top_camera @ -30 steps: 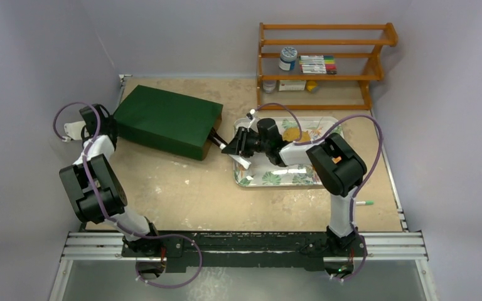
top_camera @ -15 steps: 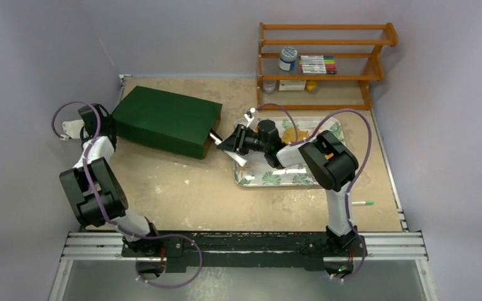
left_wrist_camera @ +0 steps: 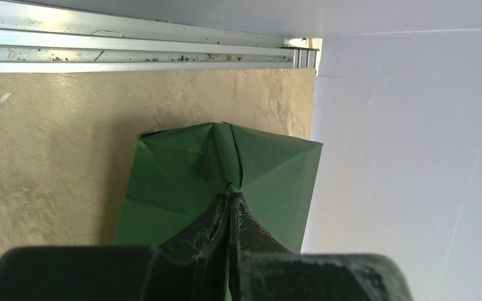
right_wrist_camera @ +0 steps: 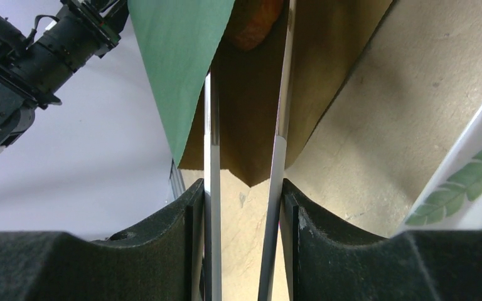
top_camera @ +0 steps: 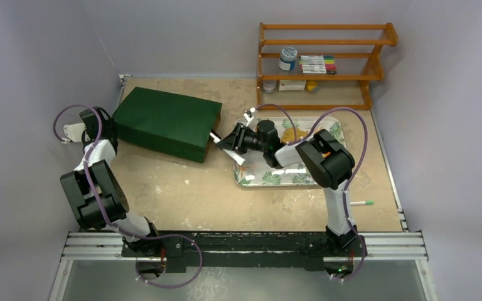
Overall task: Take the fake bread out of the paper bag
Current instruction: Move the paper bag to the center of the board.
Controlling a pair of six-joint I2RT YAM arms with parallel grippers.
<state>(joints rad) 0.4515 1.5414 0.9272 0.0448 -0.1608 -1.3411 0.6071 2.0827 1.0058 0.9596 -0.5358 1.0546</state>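
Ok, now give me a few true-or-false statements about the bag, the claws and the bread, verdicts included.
1. The left claw is shut on the folded closed end of the paper bag. True.
2. The paper bag stands upright. False: it lies on its side, with its mouth toward the tray.
3. The right claw holds tongs that reach into the bag's mouth. True.
4. The bag is empty. False: an orange bread piece shows inside it in the right wrist view.
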